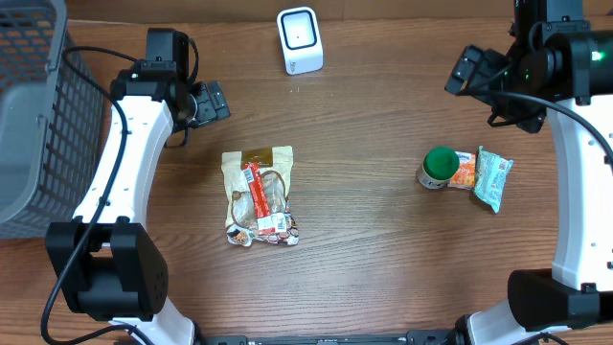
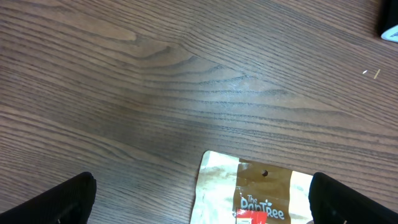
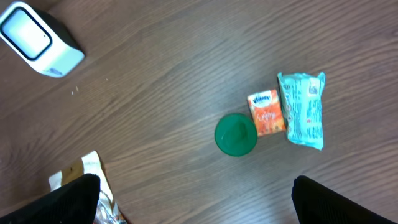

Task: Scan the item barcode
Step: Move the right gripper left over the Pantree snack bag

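Left gripper [image 1: 209, 102], upper left of the overhead frame, stands wide open and empty; right gripper [image 1: 471, 70], upper right, likewise gapes, holding nothing; the snack pouch [image 1: 260, 196] lies flat left of centre on the table [image 1: 374, 259]; the white scanner [image 1: 300, 40] sits at top centre, well apart.

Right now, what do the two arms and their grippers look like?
The left arm and right arm each have white links, black joints, a black base and a black cable alongside. The left gripper and right gripper are black, with two blunt fingers.
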